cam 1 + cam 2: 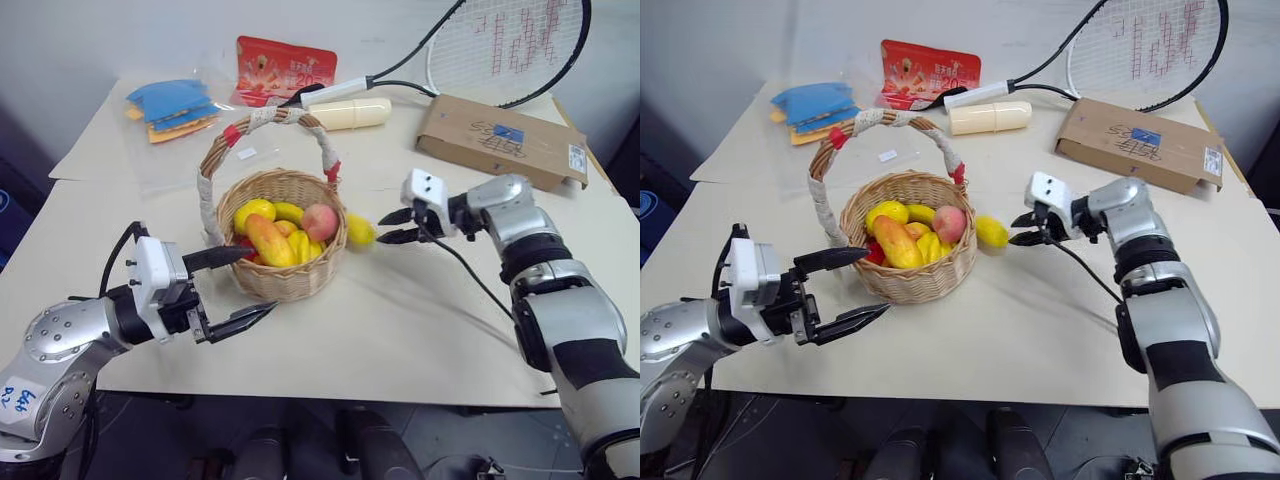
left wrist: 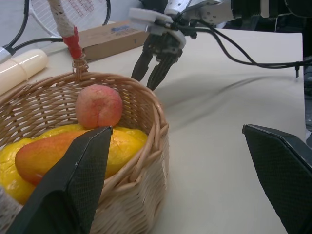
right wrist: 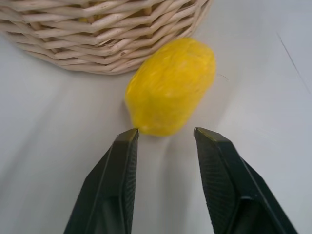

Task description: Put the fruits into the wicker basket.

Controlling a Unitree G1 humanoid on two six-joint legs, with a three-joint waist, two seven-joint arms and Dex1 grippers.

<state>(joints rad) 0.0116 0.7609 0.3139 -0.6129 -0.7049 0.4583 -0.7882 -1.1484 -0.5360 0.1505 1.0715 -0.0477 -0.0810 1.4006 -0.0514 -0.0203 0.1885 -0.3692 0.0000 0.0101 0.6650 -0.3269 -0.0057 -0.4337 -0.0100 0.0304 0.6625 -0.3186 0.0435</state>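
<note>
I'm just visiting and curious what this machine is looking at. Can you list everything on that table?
wicker basket: one, tan, taped handle, middle of the table.
fruits in the basket: several, yellow, orange and a pinkish peach; exact count unclear.
lemon: one, yellow, on the table beside the basket.
cylinder: one, cream, far side.
racket: one, black frame, far side.
cardboard box: one, brown, flat, far right.
red packet: one, far side.
blue and orange pieces: a small pile, far left.
table: one, cream.
left claw: open, at the basket's near side.
right claw: partly open, just short of the lemon.
</note>
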